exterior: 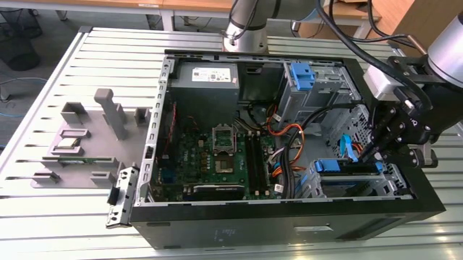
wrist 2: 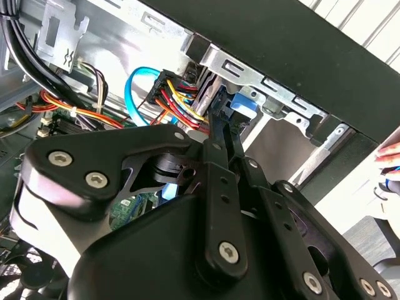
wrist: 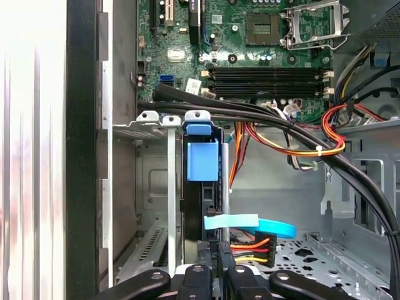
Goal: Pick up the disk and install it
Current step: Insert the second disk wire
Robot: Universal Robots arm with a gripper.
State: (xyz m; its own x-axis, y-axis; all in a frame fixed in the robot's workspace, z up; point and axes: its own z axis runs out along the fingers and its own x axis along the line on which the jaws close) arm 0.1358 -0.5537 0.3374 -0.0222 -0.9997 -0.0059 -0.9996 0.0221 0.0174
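I have the black open-sided computer case (exterior: pixel 289 227) lying on the slatted metal table (exterior: pixel 108 65). Inside it, the silver-black disk in its blue plastic carrier (wrist: pixel 202 161) stands edge-on in the metal drive cage (wrist: pixel 150 122). My black gripper (wrist: pixel 215 262) sits at the disk's edge, fingers drawn together. I judge the install nearly seated; next needs a straight, gentle press home.

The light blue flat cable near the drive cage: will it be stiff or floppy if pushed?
Probably floppy: the light blue flat cable is a thin ribbon that curves freely in both wrist views. Probably light too. Pushed by the gripper, it would likely bend aside and spring back.
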